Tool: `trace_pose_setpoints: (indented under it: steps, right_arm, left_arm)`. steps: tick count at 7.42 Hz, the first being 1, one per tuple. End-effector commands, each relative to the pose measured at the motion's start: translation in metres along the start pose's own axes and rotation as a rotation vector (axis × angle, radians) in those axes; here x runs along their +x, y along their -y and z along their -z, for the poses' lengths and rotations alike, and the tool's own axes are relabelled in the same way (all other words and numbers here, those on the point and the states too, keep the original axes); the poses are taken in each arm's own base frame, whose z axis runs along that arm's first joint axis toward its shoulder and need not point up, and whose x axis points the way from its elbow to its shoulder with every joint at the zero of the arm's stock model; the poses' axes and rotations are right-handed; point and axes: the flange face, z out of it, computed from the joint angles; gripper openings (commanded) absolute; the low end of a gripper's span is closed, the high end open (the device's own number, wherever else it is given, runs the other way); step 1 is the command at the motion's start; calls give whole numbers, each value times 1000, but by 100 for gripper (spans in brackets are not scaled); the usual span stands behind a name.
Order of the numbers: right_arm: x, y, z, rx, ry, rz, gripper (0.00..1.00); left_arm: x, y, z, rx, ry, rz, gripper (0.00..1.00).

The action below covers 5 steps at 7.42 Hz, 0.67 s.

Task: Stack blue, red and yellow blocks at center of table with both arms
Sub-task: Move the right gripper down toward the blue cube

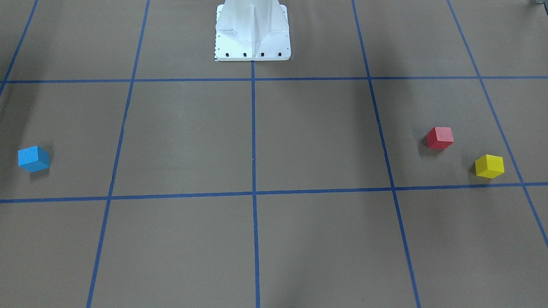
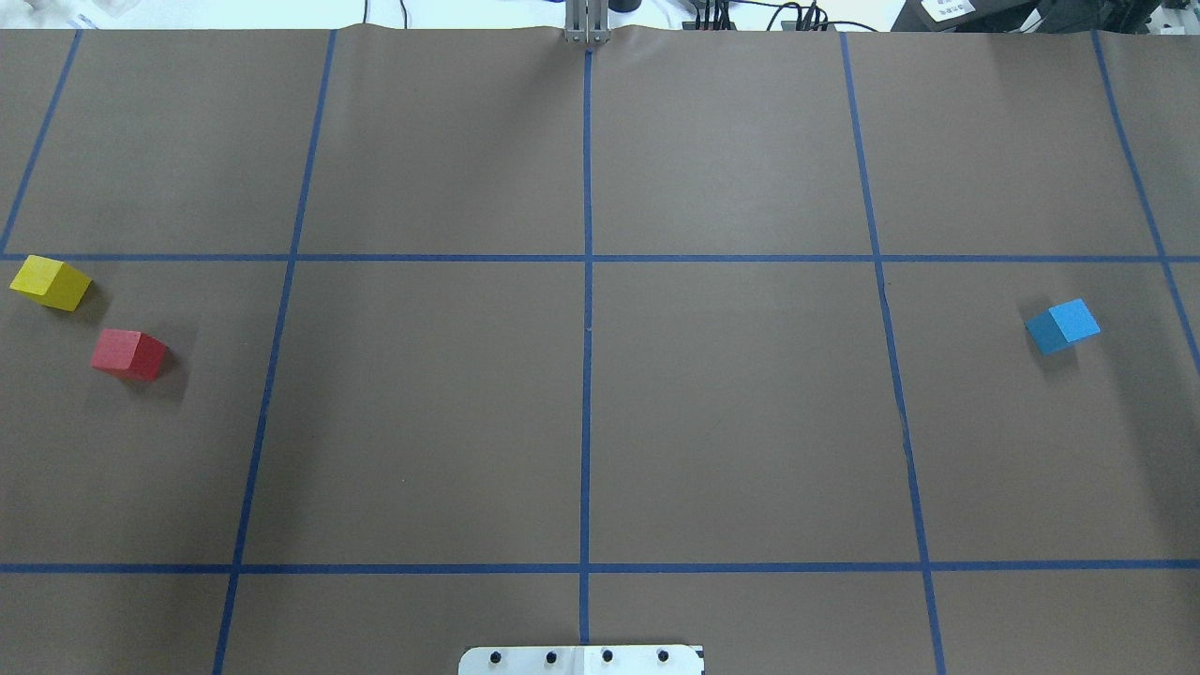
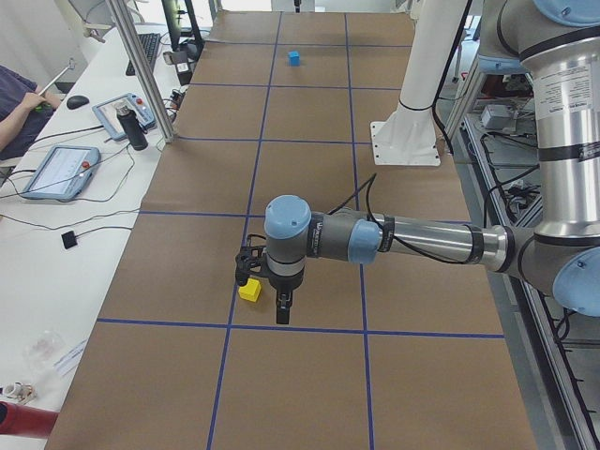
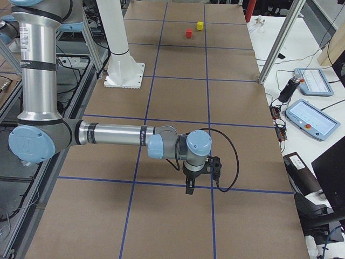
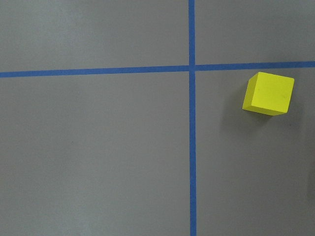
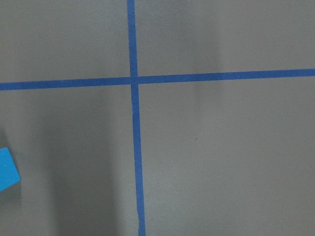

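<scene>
- The 3 blocks are cubes, so none has a long axis; each sits flat on 1 face, turned askew to the grid of blue tape (image 2: 586, 422).
- The left gripper (image 3: 280, 315) points straight down at the table (image 2: 731, 422); the yellow block (image 3: 249, 291) lies just beside it, on the side away from the robot; I cannot tell whether its fingers are spread or pressed together.
- The red block (image 2: 129, 353) sits near the yellow one but apart from it, a little closer to the robot.
- The right gripper (image 4: 188, 188) also points down; its finger state cannot be told either; its wrist camera catches the blue block (image 6: 7, 169) only as a cut-off piece at the view's left edge.
- The blue block lies well apart from the other 2, at the table's opposite end.
- Only the 2 side views show the arms; the overhead and front-facing views show all 3 blocks together, plus the white mounting base (image 1: 252, 38).
- The blocks look matte, sharp-edged and evenly coloured; the table cover is smooth and brown.
</scene>
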Motion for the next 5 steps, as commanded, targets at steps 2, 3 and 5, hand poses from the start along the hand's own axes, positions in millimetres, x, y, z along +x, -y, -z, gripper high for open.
trace_pose_setpoints:
  steps: [2, 3, 5]
  right_arm:
    - [1, -1, 0, 0, -1, 4, 99]
    - [1, 0, 0, 1, -2, 3, 99]
    - [-5, -1, 6, 12, 3, 4, 99]
  left_arm:
    - [2, 0, -2, -6, -30, -5, 100]
    - [3, 4, 1, 1, -24, -8, 100]
    - [18, 17, 16, 34, -35, -32, 100]
